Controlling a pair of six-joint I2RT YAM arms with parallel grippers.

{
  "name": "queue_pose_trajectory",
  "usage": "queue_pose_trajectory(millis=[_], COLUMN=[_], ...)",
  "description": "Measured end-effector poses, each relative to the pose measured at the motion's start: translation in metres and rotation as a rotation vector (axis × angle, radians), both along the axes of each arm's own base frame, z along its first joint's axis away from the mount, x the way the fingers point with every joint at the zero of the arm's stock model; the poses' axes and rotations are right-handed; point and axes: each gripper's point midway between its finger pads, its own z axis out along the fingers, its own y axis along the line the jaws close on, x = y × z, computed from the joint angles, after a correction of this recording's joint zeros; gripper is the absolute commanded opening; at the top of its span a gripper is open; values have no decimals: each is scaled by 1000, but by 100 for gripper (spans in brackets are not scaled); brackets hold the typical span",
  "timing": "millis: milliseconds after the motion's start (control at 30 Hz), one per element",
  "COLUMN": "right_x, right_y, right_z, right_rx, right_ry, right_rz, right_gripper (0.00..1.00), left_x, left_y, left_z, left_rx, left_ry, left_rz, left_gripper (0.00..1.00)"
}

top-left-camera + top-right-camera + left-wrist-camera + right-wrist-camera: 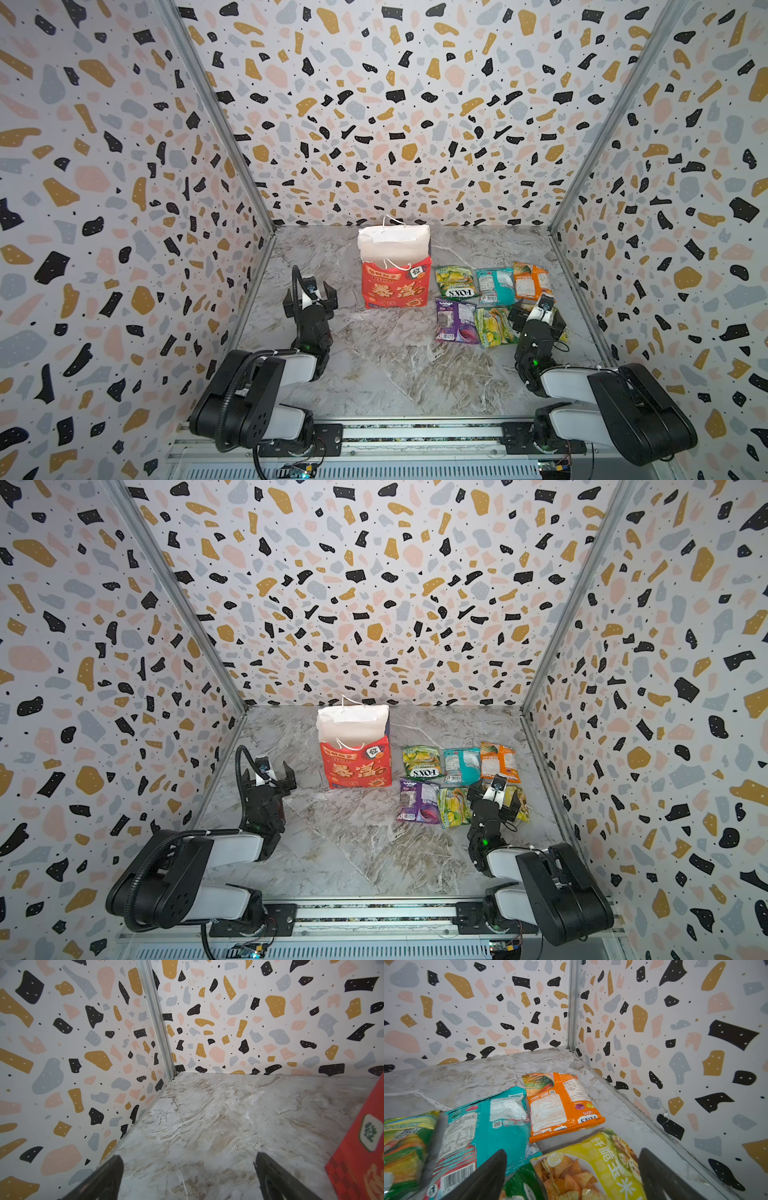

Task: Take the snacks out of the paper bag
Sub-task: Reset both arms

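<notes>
Snacks (494, 284): six packets, flat in two rows on the marble table (395, 361), just right of the upright red paper bag (395, 286).
Yellow packet (591, 1167): mostly hidden behind the right gripper (536, 318) in both top views. The right wrist view shows it plainly, under wide, empty jaws.
Left gripper (309, 293): wide, empty, left of the bag.

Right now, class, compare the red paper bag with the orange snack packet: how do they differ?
Pose: the paper bag stands upright; the orange packet lies flat.
Size: the paper bag is far bigger than the orange packet.
Look: the paper bag is red and open at the top; the orange packet is shiny and crinkled.
Both rest on the marble table.
</notes>
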Motion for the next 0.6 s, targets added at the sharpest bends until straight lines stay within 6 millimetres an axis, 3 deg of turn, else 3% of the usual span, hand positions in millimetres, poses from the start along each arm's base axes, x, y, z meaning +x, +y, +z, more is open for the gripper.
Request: queue_pose_trajectory(millis=[100, 300, 600], right_x=[3, 12, 21], right_y=[-1, 12, 4], right_z=[4, 4, -6], right_rx=[2, -25, -17], right_ry=[-13, 2, 21], right_rz=[0, 87, 117], right_gripper=[99, 99, 100], left_x=[-2, -15, -20], left_y=[2, 9, 10], left_z=[8, 47, 26], left_rx=[-8, -78, -85], left_ry=[-19, -132, -52], left_rz=[3, 37, 40], left_gripper=[100, 100, 100])
